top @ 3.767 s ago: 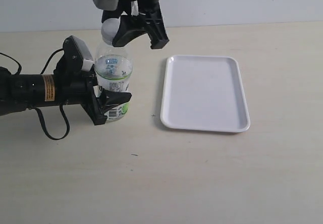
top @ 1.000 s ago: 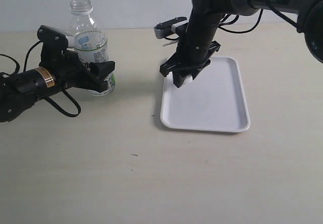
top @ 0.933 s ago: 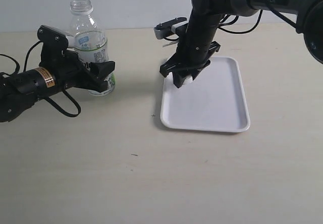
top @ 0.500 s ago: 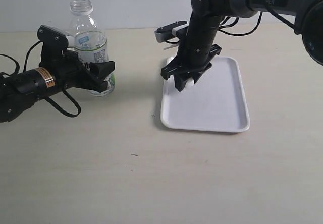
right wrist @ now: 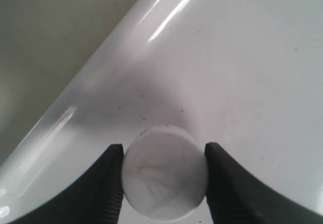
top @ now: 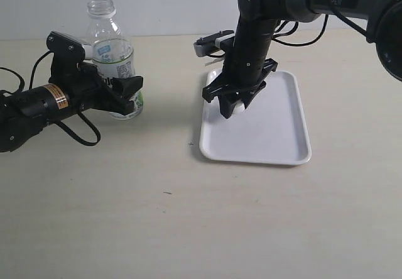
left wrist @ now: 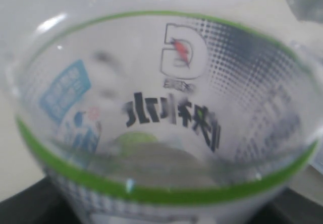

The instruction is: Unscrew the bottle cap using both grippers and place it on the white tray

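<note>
The clear bottle [top: 112, 51] stands uncapped at the left of the table, its lime label [left wrist: 166, 108] filling the left wrist view. My left gripper [top: 129, 97] is shut around its lower body. The white tray [top: 276, 134] lies to the right. My right gripper [top: 233, 108] points down over the tray's left part, shut on the small white bottle cap [top: 234, 103]. In the right wrist view the cap [right wrist: 164, 178] sits between both black fingers [right wrist: 108, 183], just above or on the tray floor [right wrist: 242, 57]; I cannot tell whether it touches.
A black cable [top: 75, 137] loops on the table beside the left arm. The tray's raised rim [right wrist: 75, 108] runs close to the cap. Bare table lies in front of both arms.
The cap has come off the bottle and travelled to the tray in my right gripper. Over the last second that gripper shifted slightly lower and further onto the tray. The left arm and bottle stayed still.
</note>
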`<action>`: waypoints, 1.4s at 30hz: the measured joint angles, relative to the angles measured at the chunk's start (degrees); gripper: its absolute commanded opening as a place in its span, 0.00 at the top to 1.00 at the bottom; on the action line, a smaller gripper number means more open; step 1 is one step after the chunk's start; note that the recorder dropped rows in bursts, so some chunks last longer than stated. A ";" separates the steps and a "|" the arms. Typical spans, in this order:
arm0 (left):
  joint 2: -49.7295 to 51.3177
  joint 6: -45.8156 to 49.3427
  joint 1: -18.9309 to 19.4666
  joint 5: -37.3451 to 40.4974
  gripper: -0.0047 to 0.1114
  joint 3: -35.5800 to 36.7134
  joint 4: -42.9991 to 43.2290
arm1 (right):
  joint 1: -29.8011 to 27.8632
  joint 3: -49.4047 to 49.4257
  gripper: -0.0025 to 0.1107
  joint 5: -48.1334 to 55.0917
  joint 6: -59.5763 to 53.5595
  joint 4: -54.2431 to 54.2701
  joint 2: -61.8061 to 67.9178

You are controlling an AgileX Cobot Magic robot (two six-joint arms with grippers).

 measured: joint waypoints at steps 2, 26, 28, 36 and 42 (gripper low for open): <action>0.00 0.00 0.00 0.00 0.96 0.00 0.00 | 0.00 0.00 0.82 0.12 0.00 0.00 0.00; 0.00 0.00 0.00 0.15 0.96 0.00 0.10 | 0.00 0.00 0.31 0.36 -0.11 0.00 0.00; 0.00 0.00 0.00 0.15 0.96 0.00 0.10 | 0.00 0.00 0.32 0.36 -0.11 0.00 0.00; 0.00 -1.14 0.00 0.24 0.96 0.00 0.10 | 0.00 0.00 0.39 3.99 0.00 -5.57 -4.36; 0.00 -1.39 0.00 0.42 0.96 0.00 -0.35 | 0.00 0.00 0.40 5.13 -1.58 -1.90 -14.42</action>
